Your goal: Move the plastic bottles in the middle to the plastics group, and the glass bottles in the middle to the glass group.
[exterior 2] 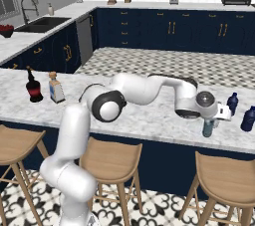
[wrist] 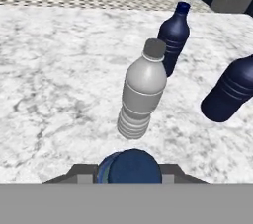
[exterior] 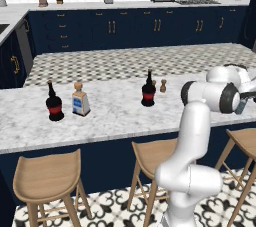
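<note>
My gripper [exterior 2: 211,119] is shut on the teal-blue plastic bottle [exterior 2: 207,128], held upright near the counter's right front edge; I cannot tell whether its base touches the marble. In the hand view its blue cap [wrist: 129,163] sits between my fingers [wrist: 81,172]. Just beyond it the pale grey plastic bottle [wrist: 143,90] stands with two navy-blue bottles of the plastics group [wrist: 174,38] [wrist: 230,92], also seen from the right base [exterior 2: 232,103] [exterior 2: 248,119]. One black red-banded glass bottle [exterior: 148,91] stands mid-counter. The glass group, a matching black bottle [exterior: 54,103] and a clear square bottle [exterior: 80,100], is at the left.
A small brown shaker [exterior: 163,86] stands just right of the middle glass bottle. Wooden stools [exterior: 47,176] line the marble counter's [exterior: 110,116] near side. My white arm [exterior 2: 144,90] stretches over the counter toward the right.
</note>
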Robot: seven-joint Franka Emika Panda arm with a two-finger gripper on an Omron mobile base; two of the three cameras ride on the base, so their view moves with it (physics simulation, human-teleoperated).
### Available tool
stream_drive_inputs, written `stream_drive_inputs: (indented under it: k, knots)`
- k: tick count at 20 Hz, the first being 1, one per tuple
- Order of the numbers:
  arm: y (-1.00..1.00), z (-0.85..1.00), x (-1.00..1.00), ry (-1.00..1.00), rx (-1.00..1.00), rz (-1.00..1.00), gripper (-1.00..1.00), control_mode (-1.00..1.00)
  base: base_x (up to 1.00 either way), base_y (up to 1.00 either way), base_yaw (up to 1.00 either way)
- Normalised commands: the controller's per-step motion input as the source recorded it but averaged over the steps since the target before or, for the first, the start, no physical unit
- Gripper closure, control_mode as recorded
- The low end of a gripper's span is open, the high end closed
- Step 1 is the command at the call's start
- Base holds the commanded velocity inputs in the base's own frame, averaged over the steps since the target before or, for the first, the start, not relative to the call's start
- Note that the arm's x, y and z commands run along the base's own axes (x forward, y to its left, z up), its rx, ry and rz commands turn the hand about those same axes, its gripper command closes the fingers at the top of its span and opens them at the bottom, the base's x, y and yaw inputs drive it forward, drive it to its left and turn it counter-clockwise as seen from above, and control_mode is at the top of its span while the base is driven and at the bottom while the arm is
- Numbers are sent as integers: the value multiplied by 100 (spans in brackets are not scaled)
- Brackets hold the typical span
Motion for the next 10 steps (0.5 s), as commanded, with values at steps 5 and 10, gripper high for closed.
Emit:
stream_drive_inputs:
  k: [5,10]
  knots:
    - [-3,1,39,0,-1,0,100,-100,0,0,0]
    - [-11,-10,35,4,0,0,100,-100,0,0,0]
